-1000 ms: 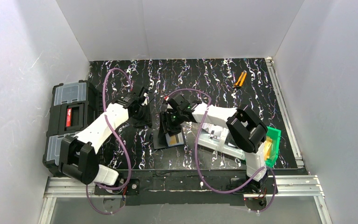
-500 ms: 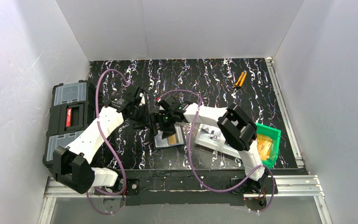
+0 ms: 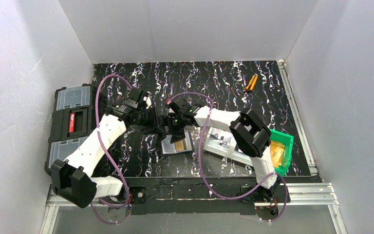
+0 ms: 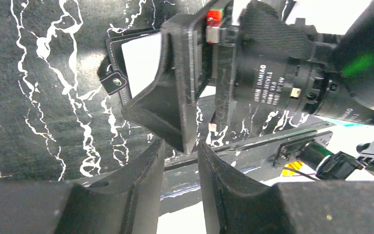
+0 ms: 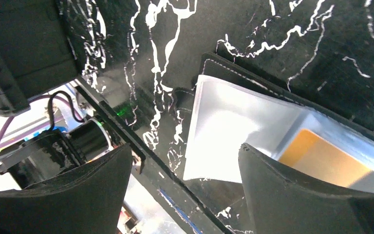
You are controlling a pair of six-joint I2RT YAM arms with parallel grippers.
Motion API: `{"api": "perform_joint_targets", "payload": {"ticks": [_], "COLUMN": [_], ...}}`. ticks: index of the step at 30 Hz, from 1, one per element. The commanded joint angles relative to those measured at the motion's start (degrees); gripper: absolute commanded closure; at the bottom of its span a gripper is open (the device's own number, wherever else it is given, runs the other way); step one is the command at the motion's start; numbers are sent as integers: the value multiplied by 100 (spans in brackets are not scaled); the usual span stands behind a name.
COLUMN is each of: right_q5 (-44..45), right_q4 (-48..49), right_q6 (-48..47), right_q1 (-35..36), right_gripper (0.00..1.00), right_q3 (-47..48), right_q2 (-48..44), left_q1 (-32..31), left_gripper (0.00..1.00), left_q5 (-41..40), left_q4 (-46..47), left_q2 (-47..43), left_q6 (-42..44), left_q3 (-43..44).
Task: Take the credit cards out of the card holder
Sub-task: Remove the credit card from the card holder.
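The card holder [image 3: 177, 145] lies open on the black marbled table, its glossy pockets facing up. An orange-tan credit card [image 3: 179, 146] sits in its pocket; in the right wrist view this card [image 5: 321, 158] shows beside the glaring pale pocket [image 5: 233, 122]. My right gripper [image 3: 175, 130] hovers at the holder's far edge, open wide, with nothing between its fingers [image 5: 186, 148]. My left gripper [image 3: 157, 126] is just left of it, jaws narrowly open and empty [image 4: 181, 144]. The holder's edge and snap strap [image 4: 114, 83] show beyond the right gripper's finger [image 4: 175, 97].
A big black toolbox [image 3: 73, 124] stands at the left table edge. A grey bin [image 3: 224, 141] and a green bin [image 3: 281, 151] sit under the right arm. A small orange-handled tool [image 3: 250, 83] lies at the far right.
My right gripper has opened wide and drawn back to the holder's far edge; the holder now lies spread open. My left gripper has moved right toward it, its jaws narrowing slightly.
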Motion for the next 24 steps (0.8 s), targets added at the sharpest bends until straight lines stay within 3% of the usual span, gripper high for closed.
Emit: {"api": "perform_joint_targets", "payload": {"ticks": [1, 12, 24], "right_q5": [-15, 335, 676], "right_q4": [140, -193, -642], "right_q6": [97, 62, -269], "right_q1": [-199, -548, -734], "right_gripper": [13, 17, 57], "right_q3": [-146, -619, -1406], "right_q2": [-674, -1287, -1674], "left_q1": [-5, -138, -532], "left_gripper": [70, 72, 72], "left_q5": [201, 628, 576], "left_q4": [107, 625, 1824], "left_q2": [-292, -9, 1290], "left_q6": [-283, -656, -994], "left_q3": [-2, -178, -645]}}
